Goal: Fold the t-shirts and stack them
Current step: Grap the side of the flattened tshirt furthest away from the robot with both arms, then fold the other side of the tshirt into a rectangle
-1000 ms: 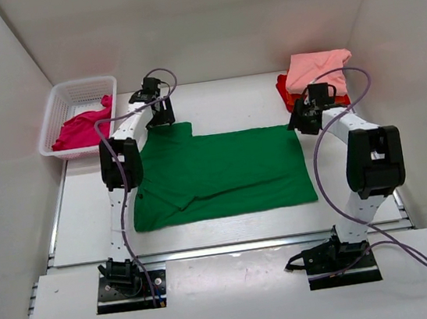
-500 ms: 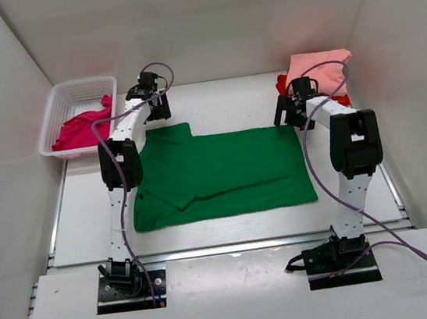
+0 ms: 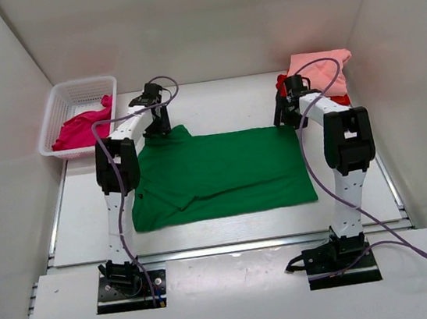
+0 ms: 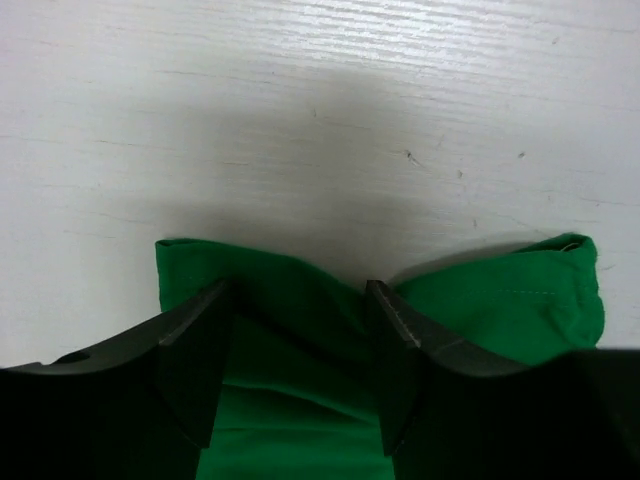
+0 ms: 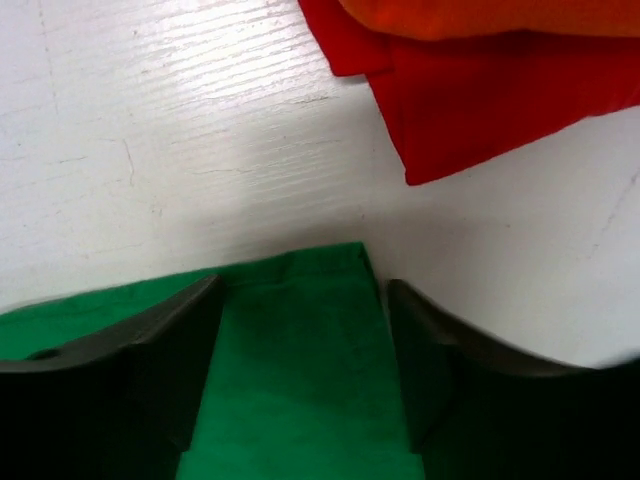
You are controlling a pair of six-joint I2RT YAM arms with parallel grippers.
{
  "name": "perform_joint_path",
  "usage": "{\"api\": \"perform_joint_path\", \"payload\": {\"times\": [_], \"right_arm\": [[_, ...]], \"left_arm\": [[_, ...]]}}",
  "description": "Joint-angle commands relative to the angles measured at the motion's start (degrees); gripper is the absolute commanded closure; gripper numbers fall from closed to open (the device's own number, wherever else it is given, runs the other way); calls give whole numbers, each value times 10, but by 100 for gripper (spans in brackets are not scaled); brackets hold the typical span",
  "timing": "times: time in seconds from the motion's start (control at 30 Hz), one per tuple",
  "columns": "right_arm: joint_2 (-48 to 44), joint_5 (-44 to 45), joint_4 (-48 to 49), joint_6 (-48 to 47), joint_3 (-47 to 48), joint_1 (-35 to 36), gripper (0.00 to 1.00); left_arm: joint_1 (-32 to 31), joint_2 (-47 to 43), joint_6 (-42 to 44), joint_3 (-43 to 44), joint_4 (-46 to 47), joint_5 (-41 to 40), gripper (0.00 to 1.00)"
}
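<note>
A bright green t-shirt (image 3: 219, 174) lies spread flat mid-table. My left gripper (image 3: 159, 129) is open at its far left corner; in the left wrist view the fingers (image 4: 200, 350) straddle a raised fold of the green cloth (image 4: 500, 300). My right gripper (image 3: 287, 117) is open at the far right corner; in the right wrist view the green corner (image 5: 300, 380) lies between the spread fingers (image 5: 425, 350). A salmon pink t-shirt (image 3: 318, 67) tops a folded stack at the back right, over orange-red (image 5: 500, 15) and red (image 5: 500, 100) ones. A magenta t-shirt (image 3: 80, 131) lies in the basket.
The white lattice basket (image 3: 60, 97) stands at the back left, beside the left arm. The folded stack sits just behind the right gripper. White walls close in the table on the left, right and back.
My right gripper has moved left and back to the green shirt's far right corner. My left gripper has moved slightly toward the front, onto the far left corner.
</note>
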Motion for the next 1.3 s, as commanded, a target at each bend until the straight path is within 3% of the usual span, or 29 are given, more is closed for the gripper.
{"api": "perform_joint_path", "payload": {"times": [0.0, 0.03, 0.07, 0.1, 0.13, 0.2, 0.37, 0.6, 0.83, 1.27], "right_arm": [[18, 23, -20, -3, 27, 9, 38], [21, 19, -21, 0, 32, 6, 49], [22, 18, -22, -2, 34, 11, 65], [24, 20, -23, -1, 30, 10, 72], [20, 15, -18, 1, 34, 12, 73], [19, 14, -18, 1, 32, 12, 81], [14, 13, -9, -6, 26, 9, 100], [-16, -10, 22, -11, 13, -3, 100], [-52, -44, 36, -19, -7, -12, 100], [-163, -113, 122, -22, -172, -42, 100]], "left_arm": [[11, -32, 4, -27, -9, 6, 34], [15, -30, 8, -23, -17, 10, 42], [13, -25, 15, -20, -22, 18, 57], [14, -23, 15, -18, -25, 20, 79], [12, -16, 24, -16, -31, 21, 93], [8, -15, 23, -19, -32, 16, 100], [0, -62, 9, -84, 47, 13, 100], [15, -172, -6, -145, 130, 34, 100], [13, -270, 4, -203, 131, 56, 100], [-5, -492, -27, -506, 171, 65, 100]]}}
